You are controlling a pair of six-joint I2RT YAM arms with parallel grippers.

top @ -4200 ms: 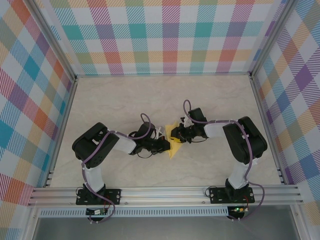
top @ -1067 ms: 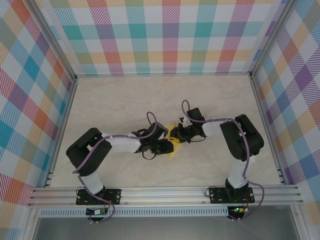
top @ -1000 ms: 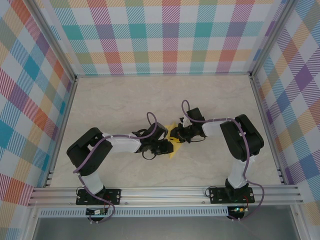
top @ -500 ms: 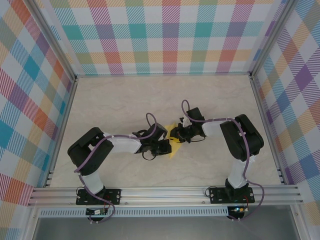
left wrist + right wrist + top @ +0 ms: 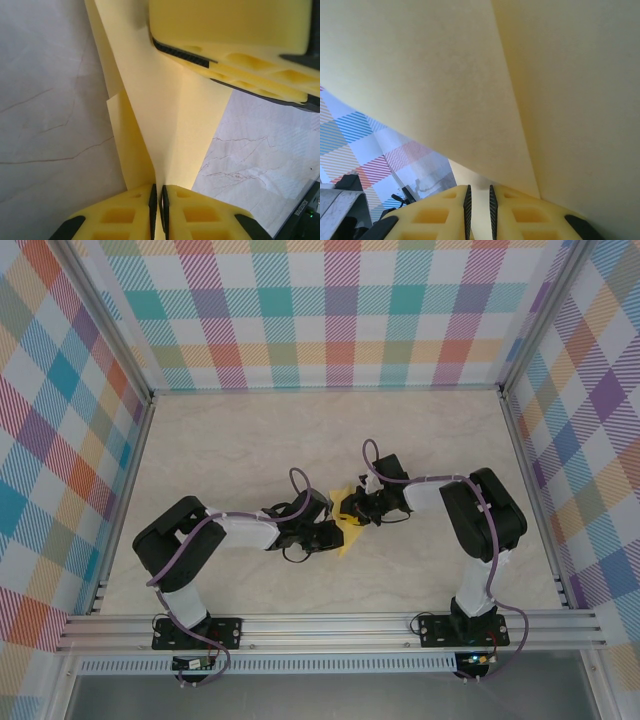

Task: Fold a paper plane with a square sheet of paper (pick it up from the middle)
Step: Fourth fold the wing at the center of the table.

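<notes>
The left gripper [image 5: 158, 202] edged in at seven o'clock; its jaws stand slightly open around the folded sheet, and the right gripper's [image 5: 478, 200] press on it.

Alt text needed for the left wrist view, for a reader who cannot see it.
The left gripper has the near edge of a folded yellow paper between its slightly open yellow pads. The right gripper's fingers press on the paper's far end, over a pale marble table.

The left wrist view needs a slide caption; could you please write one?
Left gripper is slightly open around the folded yellow paper's edge while right gripper presses on the paper.
</notes>
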